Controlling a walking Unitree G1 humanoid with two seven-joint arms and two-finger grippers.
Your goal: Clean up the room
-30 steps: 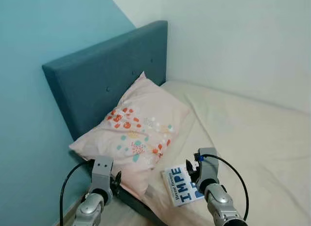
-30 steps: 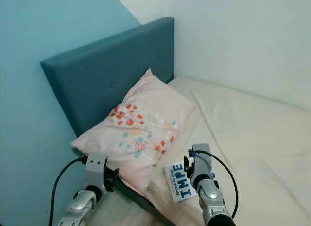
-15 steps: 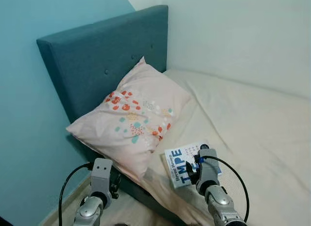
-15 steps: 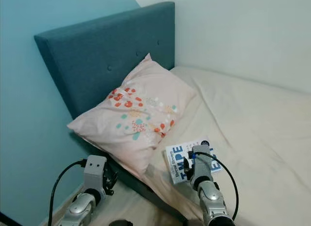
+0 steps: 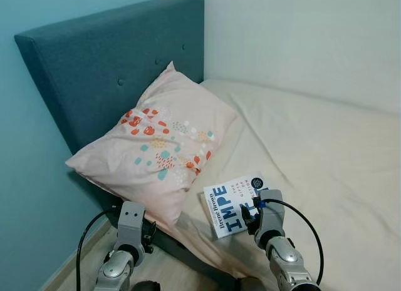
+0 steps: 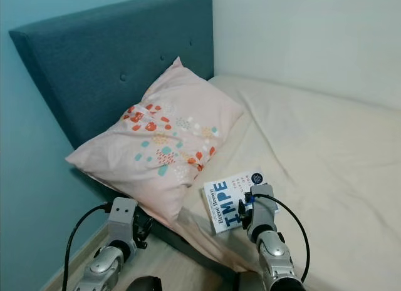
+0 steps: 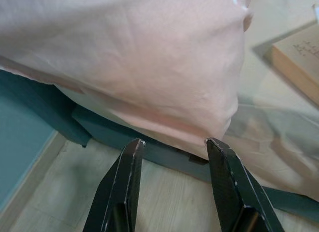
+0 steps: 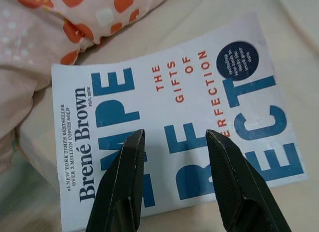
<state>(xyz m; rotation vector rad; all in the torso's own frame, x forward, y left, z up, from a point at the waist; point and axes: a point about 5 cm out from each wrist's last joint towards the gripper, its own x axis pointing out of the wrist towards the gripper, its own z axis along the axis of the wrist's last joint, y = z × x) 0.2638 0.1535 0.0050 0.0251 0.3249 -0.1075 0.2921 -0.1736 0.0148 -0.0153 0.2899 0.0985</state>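
White-covered book (image 5: 236, 204): flat on bed (image 5: 326, 153), directly under right pincer (image 8: 174, 184), long axis crosswise to its fingers
Right pincer: released, nearer arm
Left pincer (image 7: 174, 184): released, beside pillow (image 5: 153, 147)

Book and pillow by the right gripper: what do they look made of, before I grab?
Book: a paperback, apparently, with a thin, smooth white printed cover and a cream page block along its edge. Pillow: soft stuffed fabric, probably cotton, matte and creased, with a dotted print. Right gripper hovers open over the book cover.
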